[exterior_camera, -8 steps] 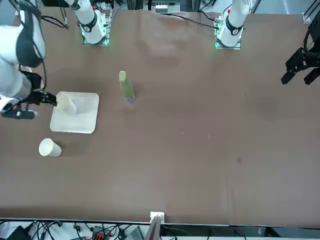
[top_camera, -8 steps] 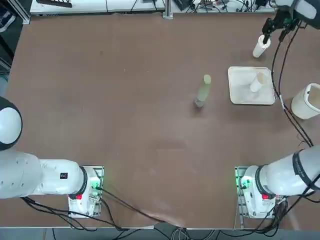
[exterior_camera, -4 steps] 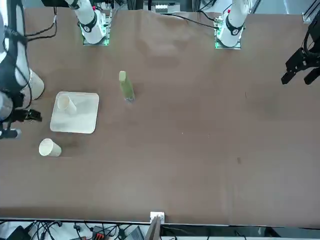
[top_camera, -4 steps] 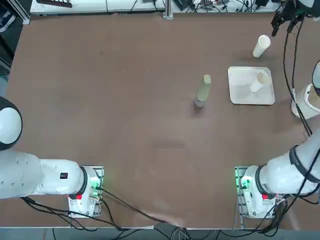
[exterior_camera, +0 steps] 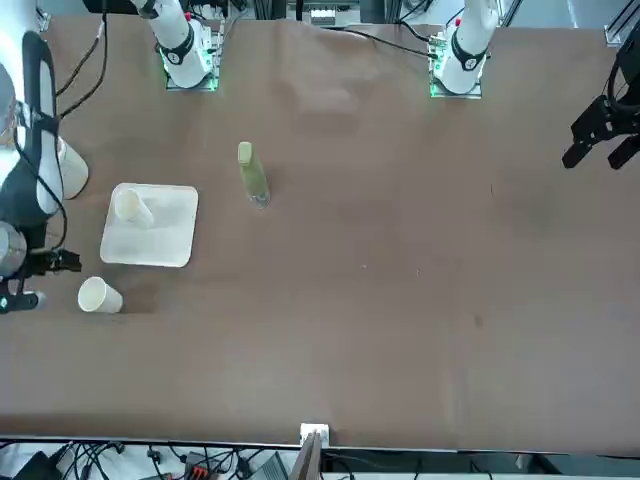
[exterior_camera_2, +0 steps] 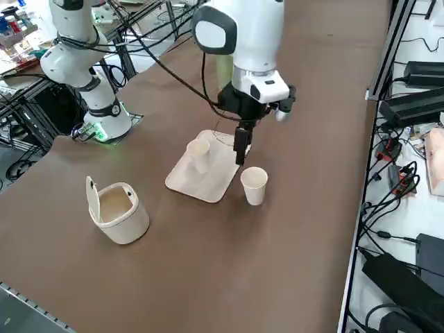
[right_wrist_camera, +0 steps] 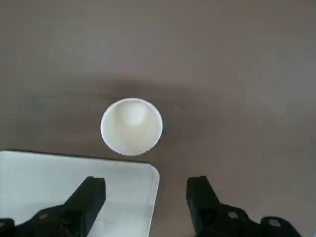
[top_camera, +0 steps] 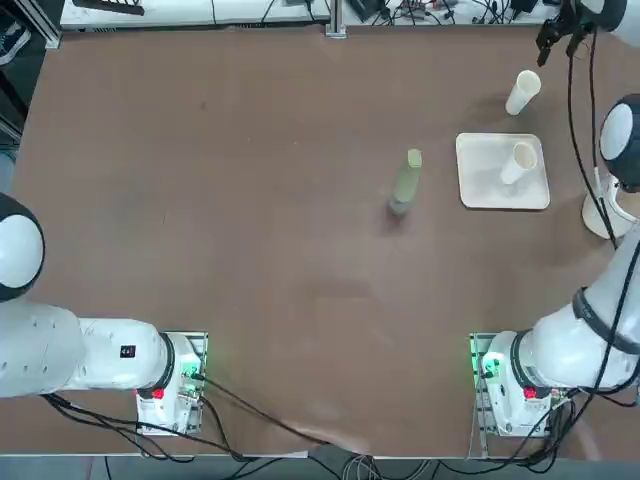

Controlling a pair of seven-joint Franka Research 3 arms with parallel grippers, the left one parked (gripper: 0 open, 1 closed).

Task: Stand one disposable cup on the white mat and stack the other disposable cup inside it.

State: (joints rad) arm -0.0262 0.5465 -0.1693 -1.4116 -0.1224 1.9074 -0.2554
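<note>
Top view: the white mat [top_camera: 503, 171] lies on the table's right side, with one cup [top_camera: 519, 161] standing on it. The other cup [top_camera: 522, 91] stands on the bare table just past the mat's far edge. The right gripper [top_camera: 563, 30] is up near the far right corner.

Side view: the right gripper hangs above the second cup.

Wrist view: its two fingers [right_wrist_camera: 89, 195] are wide apart and hold nothing.
</note>
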